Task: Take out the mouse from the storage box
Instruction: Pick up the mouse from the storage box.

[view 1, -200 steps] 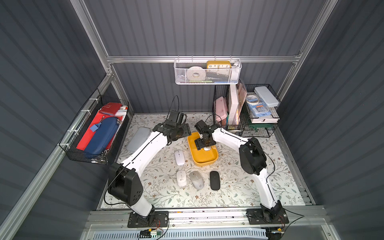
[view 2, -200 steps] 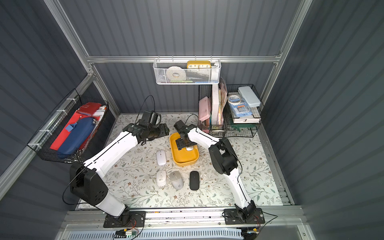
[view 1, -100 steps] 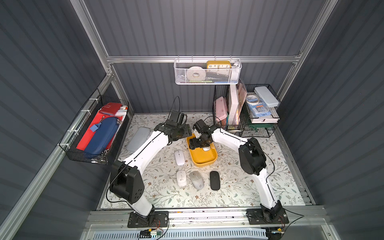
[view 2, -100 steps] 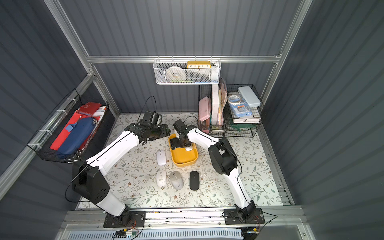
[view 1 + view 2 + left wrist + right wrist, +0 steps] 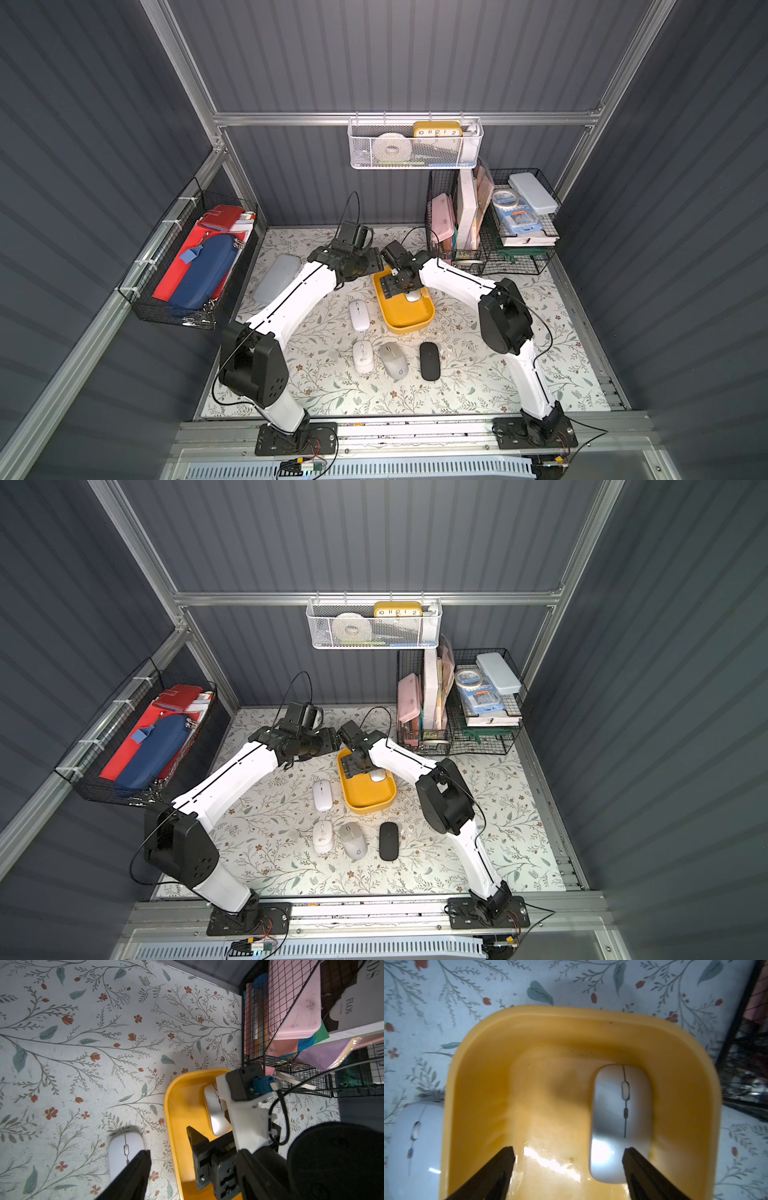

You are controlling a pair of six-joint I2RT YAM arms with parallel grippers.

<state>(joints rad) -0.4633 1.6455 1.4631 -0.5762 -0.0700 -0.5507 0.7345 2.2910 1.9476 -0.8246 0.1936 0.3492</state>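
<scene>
Silver mouse (image 5: 620,1122) sits under one fingertip (image 5: 633,1159) of the right gripper (image 5: 569,1152). Its empty jaws have widened, readying a grasp.

My right pincer (image 5: 569,1153) hangs inside the mustard-yellow plastic tub (image 5: 571,1014): bare floor btwn my fingers (image 5: 492,1174) & ahead. At one fingertip a flat silver mouse (image 5: 620,1118) hugs the tub wall; black wire basket (image 5: 745,1068) just beyond that wall.

The left arm (image 5: 291,299) and right arm (image 5: 453,278) reach inward; right gripper (image 5: 568,1150) points down, jaws apart.
</scene>
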